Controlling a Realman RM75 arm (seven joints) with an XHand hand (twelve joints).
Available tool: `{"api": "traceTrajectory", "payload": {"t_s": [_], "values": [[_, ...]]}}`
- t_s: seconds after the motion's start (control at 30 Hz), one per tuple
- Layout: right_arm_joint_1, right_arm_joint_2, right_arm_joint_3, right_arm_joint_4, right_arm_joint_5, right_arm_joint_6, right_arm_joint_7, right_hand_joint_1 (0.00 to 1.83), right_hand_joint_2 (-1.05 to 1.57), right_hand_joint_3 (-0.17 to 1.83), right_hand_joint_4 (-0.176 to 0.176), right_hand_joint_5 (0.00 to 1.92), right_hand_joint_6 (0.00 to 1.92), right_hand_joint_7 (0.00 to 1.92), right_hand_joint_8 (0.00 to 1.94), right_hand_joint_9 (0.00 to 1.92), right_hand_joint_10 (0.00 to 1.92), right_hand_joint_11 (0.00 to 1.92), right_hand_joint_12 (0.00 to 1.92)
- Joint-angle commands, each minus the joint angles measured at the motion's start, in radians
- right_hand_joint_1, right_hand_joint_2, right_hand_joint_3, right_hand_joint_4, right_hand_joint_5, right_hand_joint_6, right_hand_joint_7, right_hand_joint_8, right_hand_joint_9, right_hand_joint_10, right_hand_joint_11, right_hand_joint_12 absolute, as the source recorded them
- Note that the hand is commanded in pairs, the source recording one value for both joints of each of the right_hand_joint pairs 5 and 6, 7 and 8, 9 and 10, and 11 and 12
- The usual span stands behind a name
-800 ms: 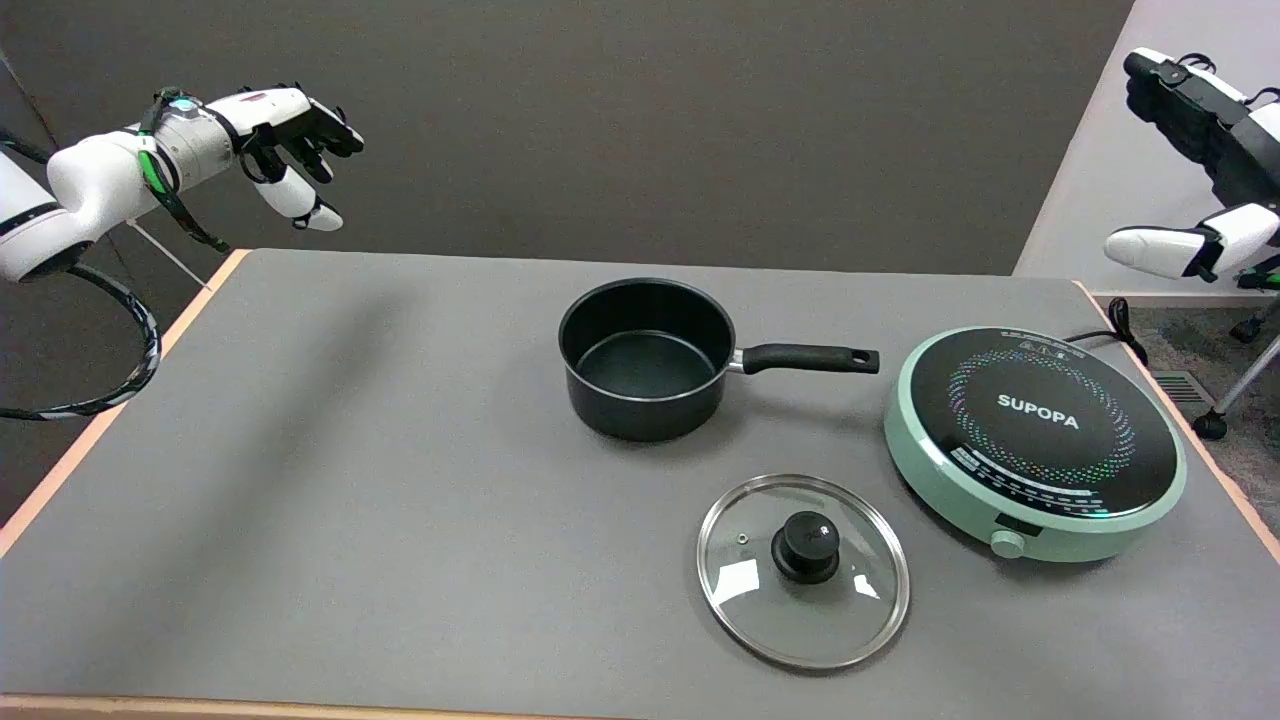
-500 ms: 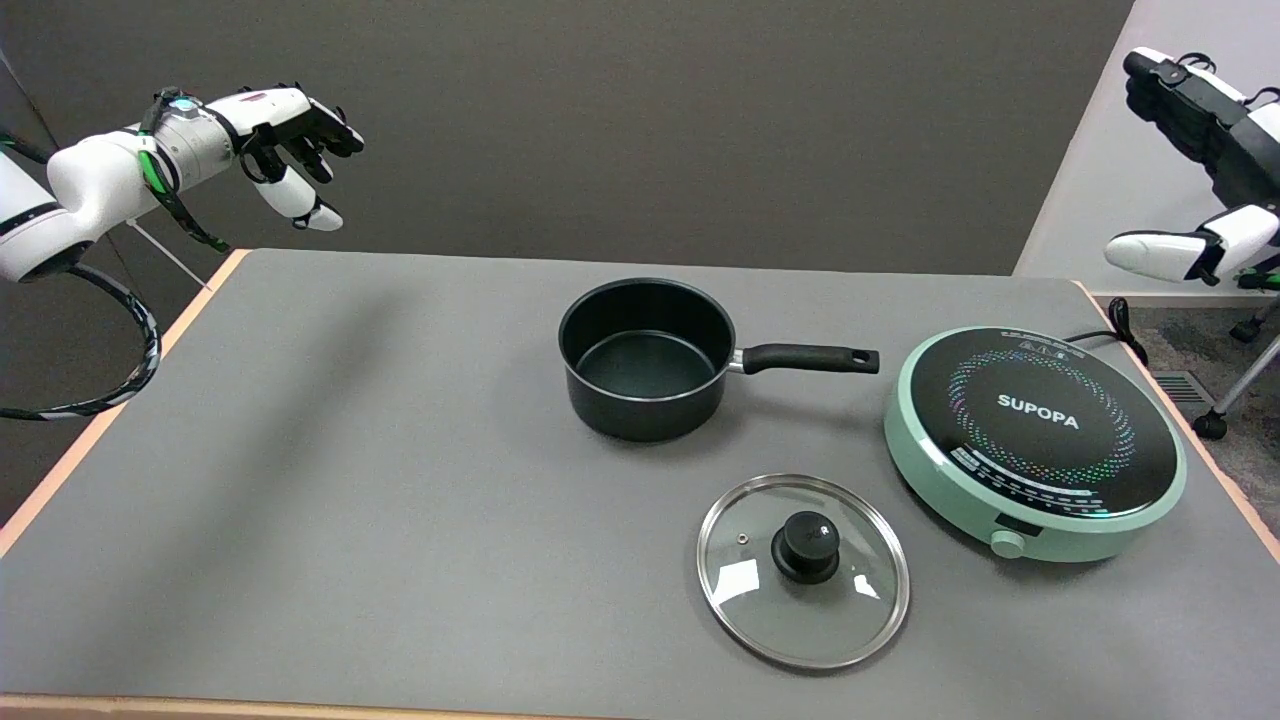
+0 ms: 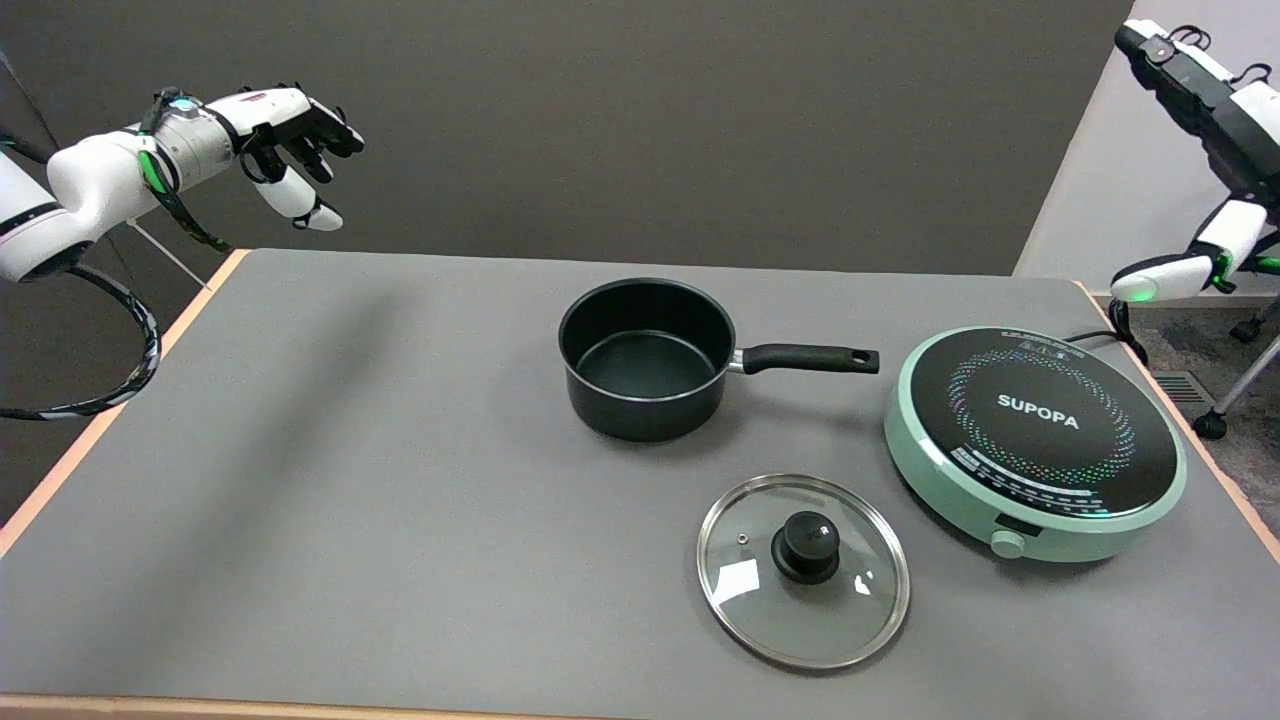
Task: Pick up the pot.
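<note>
Up at the far right, the right hand (image 3: 1195, 100), grip unreadable, hangs well apart from the pot (image 3: 645, 358), whose handle (image 3: 808, 358) points rightward toward it.

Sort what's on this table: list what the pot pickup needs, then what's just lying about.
Needed:
pot, empty and uncovered
its handle, pointing toward the cooker
right hand, up at the far right

Lying about:
glass lid, flat on the table
induction cooker

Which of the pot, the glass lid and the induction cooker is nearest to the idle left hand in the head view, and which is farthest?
From the left hand:
1. pot, far middle of the table
2. glass lid, near side
3. induction cooker, right edge
</note>
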Motion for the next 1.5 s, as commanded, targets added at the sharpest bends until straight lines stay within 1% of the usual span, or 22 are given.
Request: {"api": "traceTrajectory", "payload": {"t_s": [0.03, 0.13, 0.17, 0.27, 0.33, 0.47, 0.5, 0.6, 0.73, 0.83, 0.97, 1.1, 1.27, 1.33, 1.4, 1.5], "values": [[-0.175, -0.056, -0.039, 0.529, -0.011, 0.54, -0.326, 1.14, -0.56, 0.8, -0.176, 0.01, 0.01, 0.01, 0.01, 0.01, 0.01, 0.01, 0.01], [-0.179, -0.057, -0.096, 0.653, -0.011, 0.7, -0.386, 1.14, -0.59, 0.82, -0.176, 0.01, 0.01, 0.01, 0.01, 0.01, 0.01, 0.01, 0.01], [-0.175, -0.056, -0.118, 0.67, -0.007, 0.723, -0.399, 1.14, -0.6, 0.83, -0.176, 0.01, 0.01, 0.01, 0.01, 0.01, 0.01, 0.01, 0.01], [-0.121, -0.034, -0.216, 0.667, 0.001, 0.709, -0.364, 1.14, -0.62, 0.84, -0.176, 0.01, 0.01, 0.01, 0.01, 0.01, 0.01, 0.01, 0.01], [-0.089, -0.023, -0.287, 0.669, 0.001, 0.735, -0.353, 1.16, -0.63, 0.79, -0.176, 0.01, 0.01, 0.01, 0.01, 0.01, 0.01, 0.01, 0.01], [0.022, 0.012, -0.477, 0.667, 0.001, 0.838, -0.352, 1.19, -0.6, 0.71, -0.176, 0.01, 0.01, 0.01, 0.01, 0.01, 0.01, 0.01, 0.01], [0.06, 0.022, -0.54, 0.667, 0.0, 0.872, -0.352, 1.19, -0.59, 0.7, -0.176, 0.01, 0.01, 0.01, 0.01, 0.01, 0.01, 0.01, 0.01], [0.121, 0.035, -0.647, 0.669, -0.003, 0.923, -0.352, 1.2, -0.59, 0.71, -0.176, 0.02, 0.02, 0.02, 0.02, 0.02, 0.02, 0.02, 0.02], [0.138, 0.016, -0.693, 0.673, -0.002, 0.933, -0.358, 1.21, -0.58, 0.72, -0.176, 0.02, 0.02, 0.02, 0.02, 0.02, 0.02, 0.02, 0.02], [0.142, -0.02, -0.728, 0.675, -0.002, 0.934, -0.362, 1.23, -0.57, 0.69, -0.176, 0.02, 0.02, 0.02, 0.02, 0.02, 0.02, 0.02, 0.02], [0.149, -0.071, -0.781, 0.673, -0.008, 0.934, -0.37, 1.24, -0.56, 0.71, -0.176, 0.03, 0.03, 0.03, 0.03, 0.03, 0.03, 0.03, 0.03], [0.147, -0.107, -0.823, 0.674, -0.01, 0.949, -0.431, 1.25, -0.56, 0.71, -0.176, 0.03, 0.03, 0.03, 0.03, 0.03, 0.03, 0.03, 0.03], [0.123, -0.132, -0.851, 0.667, -0.014, 0.991, -0.447, 1.28, -0.56, 0.77, -0.176, 0.04, 0.04, 0.04, 0.04, 0.04, 0.04, 0.04, 0.04], [0.12, -0.142, -0.869, 0.666, -0.039, 1.024, -0.447, 1.28, -0.56, 0.79, -0.176, 0.04, 0.04, 0.04, 0.04, 0.04, 0.04, 0.04, 0.04], [0.124, -0.158, -0.894, 0.663, -0.094, 1.065, -0.447, 1.29, -0.56, 0.82, -0.176, 0.04, 0.04, 0.04, 0.04, 0.04, 0.04, 0.04, 0.04], [0.129, -0.211, -0.91, 0.657, -0.192, 1.091, -0.447, 1.3, -0.57, 0.84, -0.176, 0.04, 0.04, 0.04, 0.04, 0.04, 0.04, 0.04, 0.04]]}}
